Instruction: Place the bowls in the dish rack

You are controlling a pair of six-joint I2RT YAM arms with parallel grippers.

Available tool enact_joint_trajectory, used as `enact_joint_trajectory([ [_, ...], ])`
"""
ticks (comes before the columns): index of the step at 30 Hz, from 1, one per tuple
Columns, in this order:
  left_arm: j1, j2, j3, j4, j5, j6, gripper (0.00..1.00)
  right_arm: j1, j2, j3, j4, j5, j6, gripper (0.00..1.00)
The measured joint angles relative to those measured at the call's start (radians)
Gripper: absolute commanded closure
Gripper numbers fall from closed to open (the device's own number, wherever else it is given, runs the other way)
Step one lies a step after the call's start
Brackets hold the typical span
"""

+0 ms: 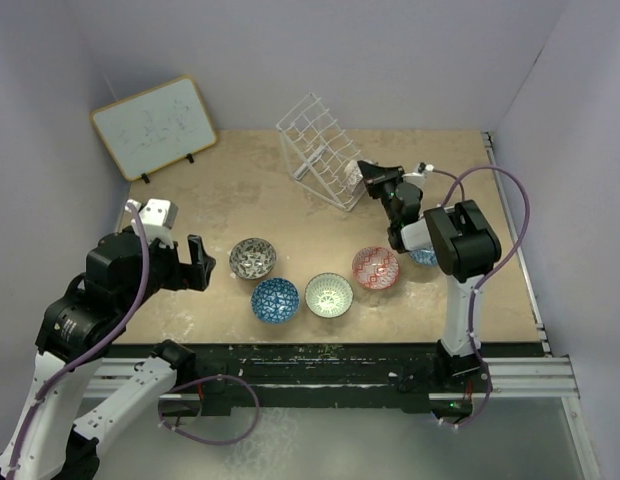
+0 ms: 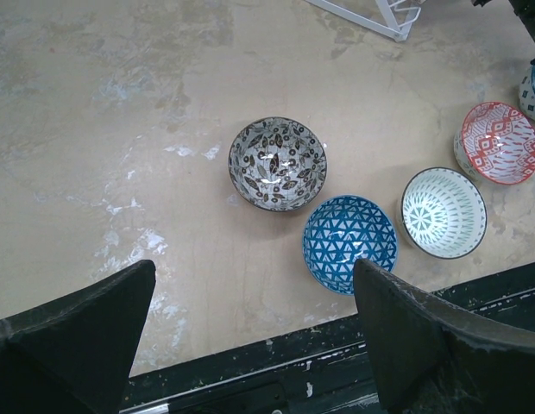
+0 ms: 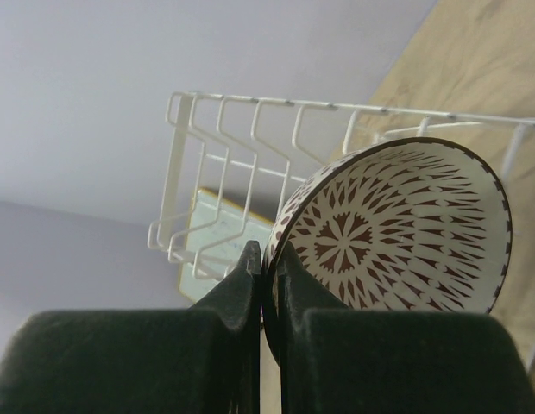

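The white wire dish rack (image 1: 322, 150) stands at the back middle. My right gripper (image 1: 375, 180) is beside its right end, shut on the rim of a white bowl with a dark red-brown pattern (image 3: 397, 228), held tilted in front of the rack's wires (image 3: 224, 164). On the table lie a grey-silver bowl (image 1: 253, 258), a dark blue bowl (image 1: 275, 299), a pale green-white bowl (image 1: 329, 294), a red-pink bowl (image 1: 376, 267) and a light blue bowl (image 1: 425, 256), partly hidden by the right arm. My left gripper (image 1: 195, 262) is open and empty, left of the grey-silver bowl (image 2: 278, 164).
A wood-framed whiteboard (image 1: 155, 125) leans at the back left. The table's black front edge (image 2: 276, 371) runs just below the left gripper. Lavender-grey walls close in the left, back and right sides.
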Motion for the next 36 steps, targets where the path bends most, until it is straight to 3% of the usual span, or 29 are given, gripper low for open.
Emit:
enact_joint_trajectory([
  [7, 0.000, 0.006, 0.000, 0.002, 0.000, 0.000, 0.01, -0.004, 0.118, 0.042, 0.188, -0.145, 0.059, 1.00],
  [14, 0.000, 0.010, 0.000, 0.002, 0.001, 0.000, 0.01, -0.018, 0.137, 0.043, 0.231, -0.210, 0.119, 1.00],
  [36, 0.000, 0.040, 0.000, 0.003, 0.025, 0.000, 0.01, -0.020, 0.159, 0.006, 0.273, -0.113, 0.267, 1.00],
])
